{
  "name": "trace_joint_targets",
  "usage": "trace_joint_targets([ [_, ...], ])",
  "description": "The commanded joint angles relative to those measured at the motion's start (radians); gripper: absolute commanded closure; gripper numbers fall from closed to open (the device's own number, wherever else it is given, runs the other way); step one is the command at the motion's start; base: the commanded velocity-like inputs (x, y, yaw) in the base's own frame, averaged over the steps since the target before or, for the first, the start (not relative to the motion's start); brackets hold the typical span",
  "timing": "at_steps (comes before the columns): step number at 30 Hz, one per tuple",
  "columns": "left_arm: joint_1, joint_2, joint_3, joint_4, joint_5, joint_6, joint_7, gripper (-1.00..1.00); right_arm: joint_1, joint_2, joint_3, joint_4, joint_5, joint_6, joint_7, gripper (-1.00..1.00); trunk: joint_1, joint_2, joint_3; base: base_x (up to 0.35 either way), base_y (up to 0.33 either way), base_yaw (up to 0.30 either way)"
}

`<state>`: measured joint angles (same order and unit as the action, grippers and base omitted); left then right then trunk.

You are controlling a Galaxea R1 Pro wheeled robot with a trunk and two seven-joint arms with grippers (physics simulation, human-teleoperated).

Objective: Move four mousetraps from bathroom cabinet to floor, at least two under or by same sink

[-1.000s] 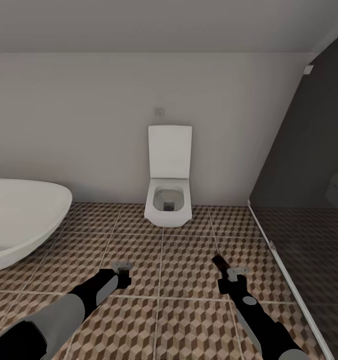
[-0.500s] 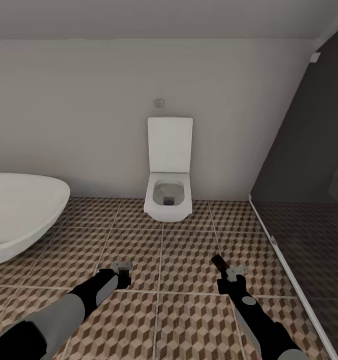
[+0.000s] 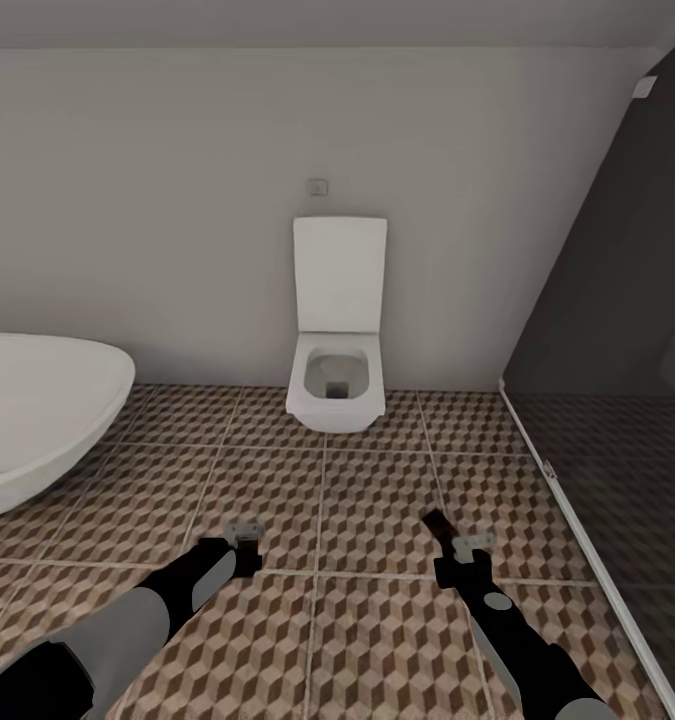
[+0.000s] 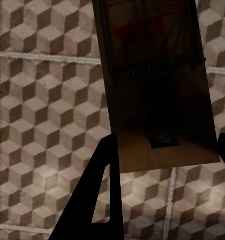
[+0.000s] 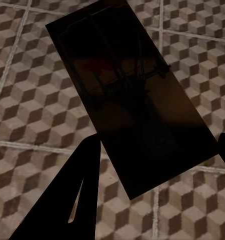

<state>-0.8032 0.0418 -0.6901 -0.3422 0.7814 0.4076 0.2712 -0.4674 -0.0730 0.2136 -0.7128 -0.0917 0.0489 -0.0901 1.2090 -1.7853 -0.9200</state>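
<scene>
Where claws (image 4: pixel 165 155) clamp, mousetraps (image 4: pixel 157 85) between

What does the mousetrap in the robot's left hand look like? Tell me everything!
The mousetrap is a small flat brown wooden board with dark metal wire parts across it and a reddish patch near its far end. The left gripper holds it by one short end between black fingers. It hangs in the air over the cube-patterned floor tiles, touching nothing else.

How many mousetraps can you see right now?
2. One mousetrap is held in the left gripper, the other mousetrap in the right gripper. Two more may be elsewhere.
</scene>
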Motion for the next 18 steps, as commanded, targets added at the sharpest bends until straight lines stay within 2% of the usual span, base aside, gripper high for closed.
trace_joint_targets([
  [1,0.000,0.001,-0.008,-0.003,0.010,0.004,0.008,1.00,-0.001,-0.002,0.008,-0.002,-0.011,0.005,-0.007,1.00,0.004,-0.008,-0.006,0.000,0.000,0.000],
  [18,0.000,0.001,-0.008,-0.003,0.010,0.004,0.008,1.00,-0.001,-0.004,0.007,-0.002,-0.011,0.005,-0.007,1.00,0.069,-0.127,-0.086,0.000,0.000,0.000],
])
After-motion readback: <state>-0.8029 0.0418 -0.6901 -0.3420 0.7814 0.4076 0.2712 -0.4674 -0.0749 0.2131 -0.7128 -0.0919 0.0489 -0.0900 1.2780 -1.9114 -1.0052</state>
